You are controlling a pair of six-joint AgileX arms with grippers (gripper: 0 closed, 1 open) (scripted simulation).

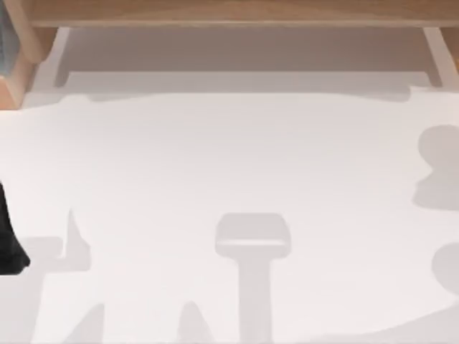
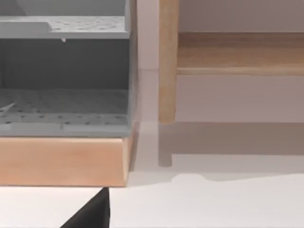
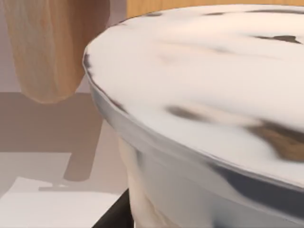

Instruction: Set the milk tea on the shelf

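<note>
The milk tea [image 3: 204, 95] sits very close in the right wrist view: white top, greyish clear rounded rim, pale tan body below. One dark finger [image 3: 113, 217] of my right gripper presses against the cup's side, and the cup hangs above the white table in front of the shelf. A side post [image 3: 52, 47] of the shelf stands just beside the cup. The shelf [image 1: 229, 11], a long light-brown board, spans the far edge of the table in the top view. My left arm [image 1: 8, 244] is parked at the table's left edge.
A grey perforated rack [image 2: 64, 102] on a wooden base [image 2: 61, 161] stands at the far left, beside the shelf's left post [image 2: 167, 61]. The white table [image 1: 229, 158] carries the arms' shadows at its right and front.
</note>
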